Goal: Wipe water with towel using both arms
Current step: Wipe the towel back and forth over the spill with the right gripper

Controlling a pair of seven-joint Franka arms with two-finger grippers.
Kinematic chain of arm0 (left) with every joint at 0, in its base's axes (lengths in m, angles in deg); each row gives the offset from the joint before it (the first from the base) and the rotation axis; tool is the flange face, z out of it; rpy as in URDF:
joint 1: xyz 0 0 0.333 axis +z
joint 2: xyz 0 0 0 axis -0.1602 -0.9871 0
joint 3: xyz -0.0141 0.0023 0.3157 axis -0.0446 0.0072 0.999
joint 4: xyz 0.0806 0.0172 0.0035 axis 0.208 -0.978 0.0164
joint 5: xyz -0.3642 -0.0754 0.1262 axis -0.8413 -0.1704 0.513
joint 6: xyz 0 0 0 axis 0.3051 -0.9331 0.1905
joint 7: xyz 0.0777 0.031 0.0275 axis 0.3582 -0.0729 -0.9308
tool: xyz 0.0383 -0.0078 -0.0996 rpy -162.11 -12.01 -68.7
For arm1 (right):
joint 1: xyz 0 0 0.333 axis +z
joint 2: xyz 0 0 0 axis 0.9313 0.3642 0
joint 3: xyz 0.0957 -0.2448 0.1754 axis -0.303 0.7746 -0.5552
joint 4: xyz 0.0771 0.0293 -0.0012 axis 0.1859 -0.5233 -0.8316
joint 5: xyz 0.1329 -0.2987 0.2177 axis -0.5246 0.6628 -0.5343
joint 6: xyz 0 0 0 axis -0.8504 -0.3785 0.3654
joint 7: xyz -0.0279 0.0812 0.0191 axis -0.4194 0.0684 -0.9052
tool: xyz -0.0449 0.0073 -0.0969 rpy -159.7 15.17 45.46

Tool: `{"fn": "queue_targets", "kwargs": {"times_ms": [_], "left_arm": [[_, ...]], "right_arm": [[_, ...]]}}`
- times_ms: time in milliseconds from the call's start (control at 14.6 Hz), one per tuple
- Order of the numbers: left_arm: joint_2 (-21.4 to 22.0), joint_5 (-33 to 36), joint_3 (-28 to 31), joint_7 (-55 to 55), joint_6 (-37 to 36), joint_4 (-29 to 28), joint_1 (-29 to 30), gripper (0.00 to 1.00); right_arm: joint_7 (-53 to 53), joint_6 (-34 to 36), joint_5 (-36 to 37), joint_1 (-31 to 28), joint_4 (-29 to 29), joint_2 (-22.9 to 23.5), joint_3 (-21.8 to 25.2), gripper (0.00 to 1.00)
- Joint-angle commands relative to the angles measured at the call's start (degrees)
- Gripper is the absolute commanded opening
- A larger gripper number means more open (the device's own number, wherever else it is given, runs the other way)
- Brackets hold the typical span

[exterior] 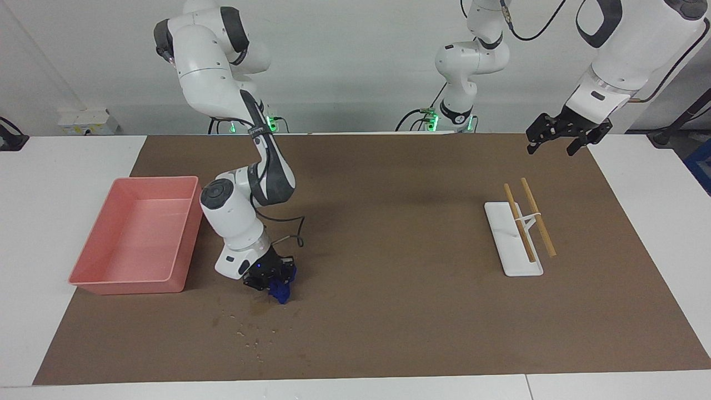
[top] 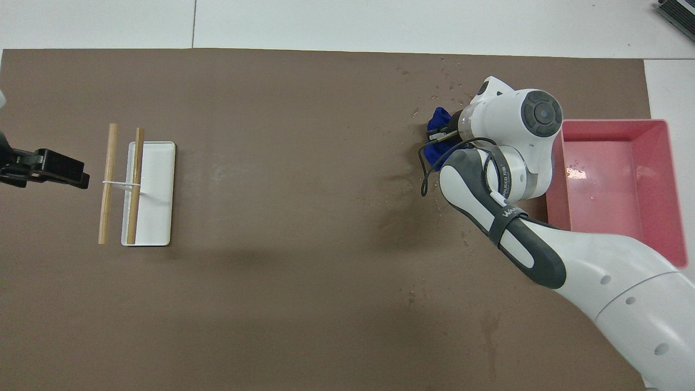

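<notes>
The right hand point(exterior: 272, 280) is clamped on the one blue towel point(exterior: 280, 290), pressing it to the brown mat point(exterior: 389, 311) just beside the single pink tray point(exterior: 111, 280), at a damp blotch with scattered water droplets point(exterior: 253, 333) farther from the robots. The left hand point(exterior: 558, 136) waits with fingers spread, holding nothing, over the mat's edge near one white plate point(exterior: 500, 233) bearing two wooden sticks point(exterior: 519, 222). No writing is readable.
</notes>
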Motion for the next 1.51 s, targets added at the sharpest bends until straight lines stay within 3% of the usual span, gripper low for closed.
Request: {"fn": "queue_targets", "kwargs": {"times_ms": [0,275,755,961,1442], "left_arm": [[1.3,0.7,0.2,-0.6,1.3,-1.7,-0.3,1.00],[1.3,0.7,0.2,-0.6,1.3,-1.7,-0.3,1.00],[1.4,0.7,0.2,-0.6,1.3,-1.7,-0.3,1.00],[1.3,0.7,0.2,-0.6,1.3,-1.7,-0.3,1.00],[1.4,0.7,0.2,-0.6,1.3,-1.6,-0.3,1.00]], "right_arm": [[-1.5,-4.3,7.3,-1.5,-0.9,1.3,-0.1,0.00],[-1.6,-7.9,15.5,-3.9,1.6,4.4,-0.2,0.00],[-1.7,-6.4,26.0,-4.4,5.2,5.7,-0.2,0.00],[-1.9,3.0,25.6,-3.7,10.0,4.3,-0.5,0.00],[-9.1,26.1,22.1,-4.6,11.2,-9.1,-2.9,0.00]]}}
